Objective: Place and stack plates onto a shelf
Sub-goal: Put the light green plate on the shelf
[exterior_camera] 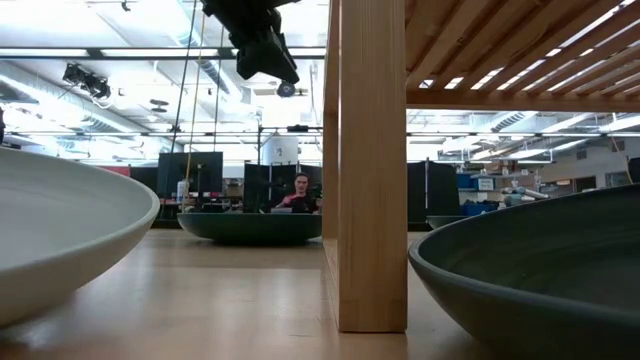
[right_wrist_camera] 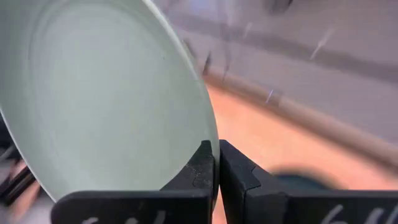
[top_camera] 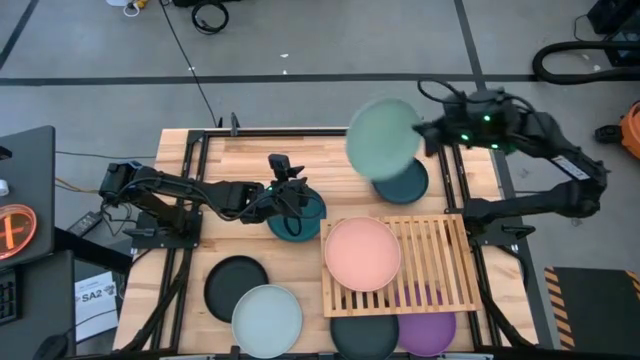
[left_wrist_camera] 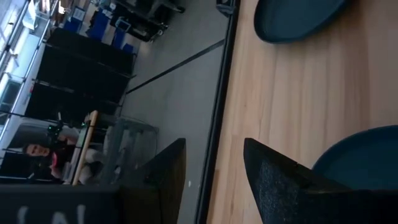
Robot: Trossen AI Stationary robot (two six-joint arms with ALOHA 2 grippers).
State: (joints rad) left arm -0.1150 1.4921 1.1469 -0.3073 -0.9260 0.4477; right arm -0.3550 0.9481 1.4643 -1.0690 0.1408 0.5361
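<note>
My right gripper is shut on a mint plate, held up over the table's far right, above a teal plate that lies flat on the table. A pink plate lies on the slatted wooden shelf. My left gripper is open over the far part of a second teal plate with nothing between its fingers. My right gripper pinches the mint plate's rim between its two fingers. The fingers come from the table's right side, and the plate reaches out from them toward the left. The plate is lifted clear of the table, its hollow face turned upward.
Near the front edge lie a dark plate and a pale blue-grey plate. Another dark plate and a purple plate lie partly under the shelf. Bare wood shows at the far left. A person sits in the room beyond.
</note>
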